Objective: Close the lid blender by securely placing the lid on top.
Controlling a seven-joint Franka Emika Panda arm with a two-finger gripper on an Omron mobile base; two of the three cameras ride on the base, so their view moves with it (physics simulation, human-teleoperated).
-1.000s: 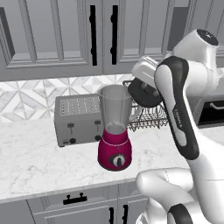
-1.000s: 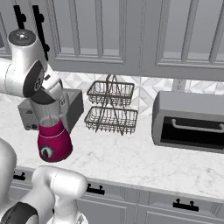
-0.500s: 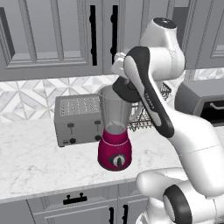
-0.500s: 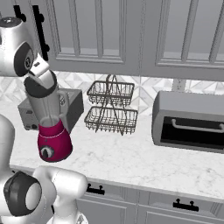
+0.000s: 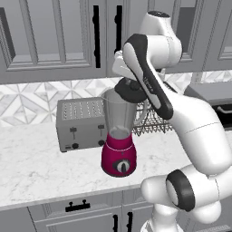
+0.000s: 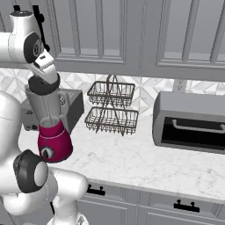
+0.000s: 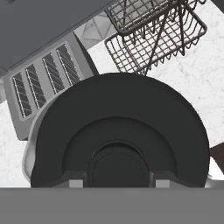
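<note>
The blender (image 5: 118, 145) stands upright on the marble table (image 5: 36, 167), its long axis vertical, magenta base down and dial facing the near edge; the jar's handle points right in the left base view. The lid (image 5: 131, 92) sits at the jar's mouth, tilted a little rather than flat, its right side higher. In the hand view the lid (image 7: 118, 131) covers almost the whole jar, with just a sliver of clear rim showing at the left. The tool (image 5: 132, 86) is on the lid, but its fingers are hidden behind the wrist, so whether it grips or has let go cannot be told, though it probably holds the lid. Half a second ago the lid was lower and further right; the arm has swung it over the jar. The toaster (image 5: 81, 122) stands just behind on the left, the wire rack (image 6: 112, 112) to the right.
</note>
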